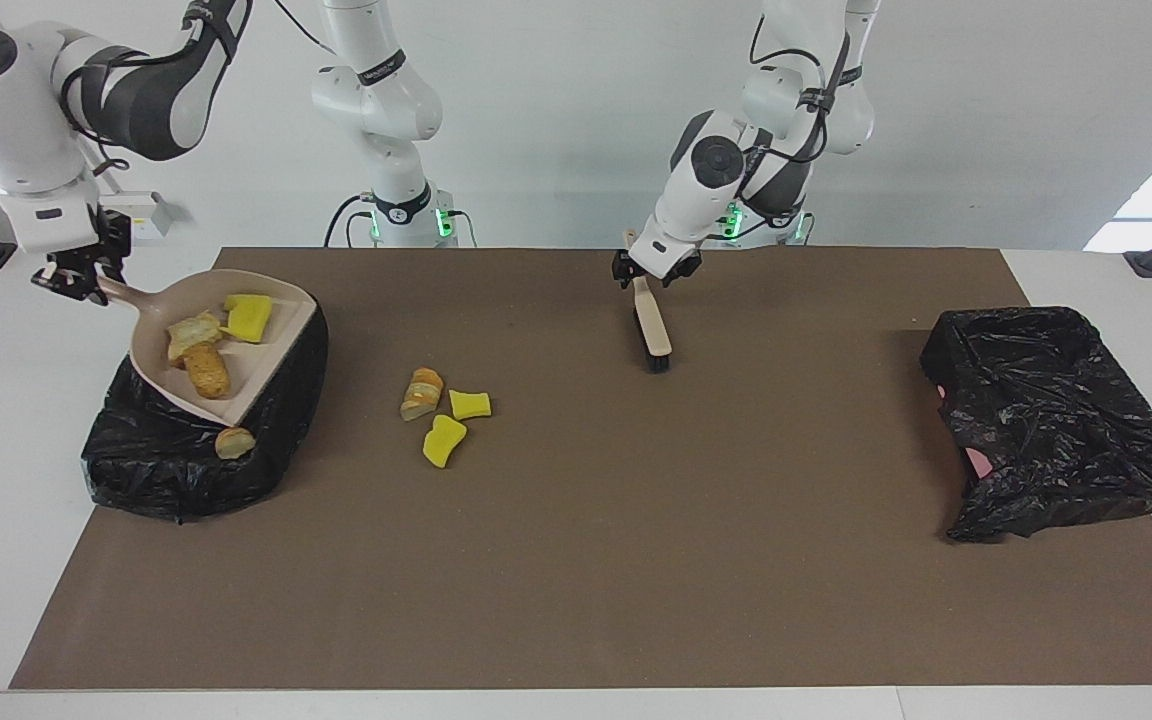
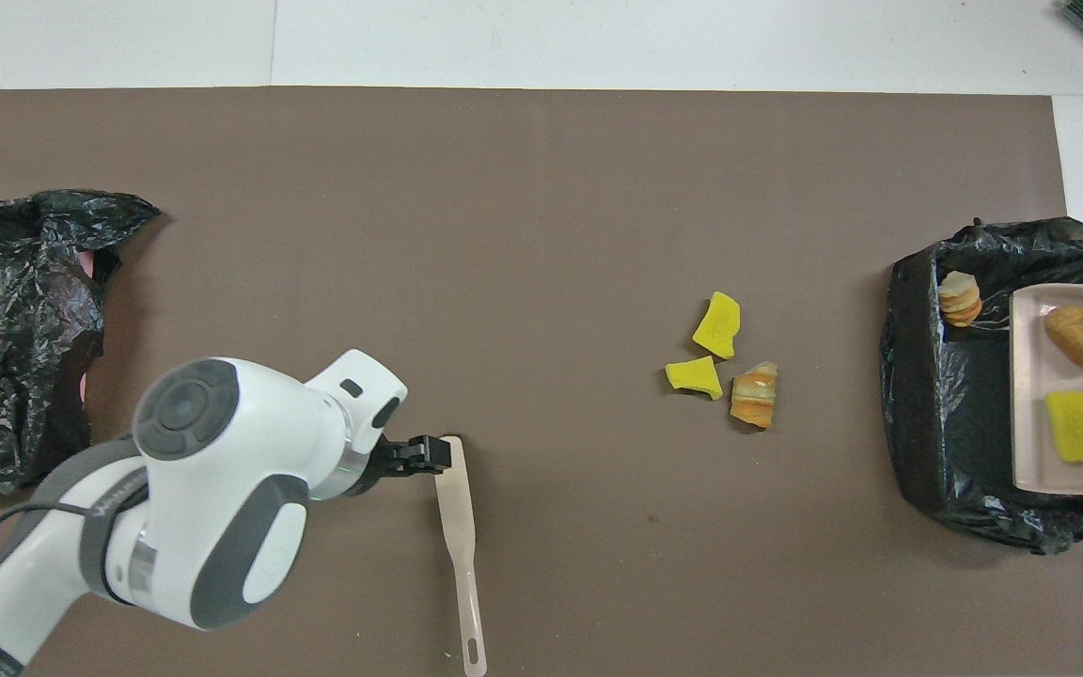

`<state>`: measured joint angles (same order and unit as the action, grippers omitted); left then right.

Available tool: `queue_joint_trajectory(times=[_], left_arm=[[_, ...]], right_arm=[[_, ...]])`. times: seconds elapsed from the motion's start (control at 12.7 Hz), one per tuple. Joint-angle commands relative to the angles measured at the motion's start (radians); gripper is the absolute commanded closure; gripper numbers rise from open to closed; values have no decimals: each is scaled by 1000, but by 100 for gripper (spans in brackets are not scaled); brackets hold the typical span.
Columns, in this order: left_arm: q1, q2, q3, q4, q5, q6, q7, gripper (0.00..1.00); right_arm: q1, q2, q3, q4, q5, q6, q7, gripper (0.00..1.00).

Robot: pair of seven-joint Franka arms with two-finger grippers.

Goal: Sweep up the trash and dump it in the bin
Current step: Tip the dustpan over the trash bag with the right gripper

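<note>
The right gripper (image 1: 76, 283) is clamping the dustpan (image 1: 226, 355) handle over the bin (image 1: 186, 460), dumping. Next: tilting it so the trash (image 1: 204, 350) slides in. The left gripper (image 1: 654, 272) is hanging spread above the brush (image 1: 652, 325).

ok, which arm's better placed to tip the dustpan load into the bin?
Right. The right gripper is shut on the dustpan handle, with the loaded pan over the black bin at its end of the table. The left gripper is at the brush, mid-table.
</note>
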<state>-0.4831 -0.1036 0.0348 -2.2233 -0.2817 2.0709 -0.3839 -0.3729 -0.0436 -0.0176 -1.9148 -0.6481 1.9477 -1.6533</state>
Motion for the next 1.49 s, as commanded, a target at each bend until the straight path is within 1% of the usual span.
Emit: queue_joint_trajectory(times=[0.0, 0.16, 0.31, 0.39, 0.55, 0.71, 0.86, 0.94, 1.02, 1.1, 1.18, 1.34, 1.41], left_arm=[[131, 79, -12, 169, 89, -84, 87, 0], [227, 129, -10, 301, 108, -185, 202, 0], [308, 153, -10, 394, 139, -265, 284, 0], [331, 151, -10, 433, 172, -313, 318, 0], [394, 150, -10, 516, 185, -434, 396, 0], [428, 143, -9, 576, 196, -529, 408, 0], [432, 148, -9, 645, 197, -596, 399, 0], [434, 151, -9, 657, 203, -607, 402, 0], [426, 145, -10, 645, 237, -585, 410, 0], [431, 133, -9, 607, 248, -545, 418, 0], [429, 118, -9, 584, 253, -531, 419, 0], [429, 110, -9, 571, 259, -528, 431, 0], [429, 99, -9, 547, 259, -516, 438, 0]], right_arm=[[35, -39, 7, -114, -192, 80, -26, 100], [95, -39, 7, -128, -328, 82, -33, 100], [144, -44, 7, -128, -401, 70, -45, 100], [146, -45, 7, -128, -418, 70, -45, 100], [147, -65, 11, -128, -427, 48, -40, 100], [164, -117, 24, -124, -424, 1, -30, 100], [216, -171, 27, -107, -407, -88, 13, 100], [254, -188, 28, -89, -406, -137, 70, 100], [300, -199, 33, -64, -394, -200, 145, 100], [337, -200, 39, -32, -340, -251, 197, 100], [357, -200, 51, -1, -273, -297, 264, 100], [373, -199, 112, 22, -228, -349, 413, 100], [373, -199, 139, 31, -178, -360, 487, 100]])
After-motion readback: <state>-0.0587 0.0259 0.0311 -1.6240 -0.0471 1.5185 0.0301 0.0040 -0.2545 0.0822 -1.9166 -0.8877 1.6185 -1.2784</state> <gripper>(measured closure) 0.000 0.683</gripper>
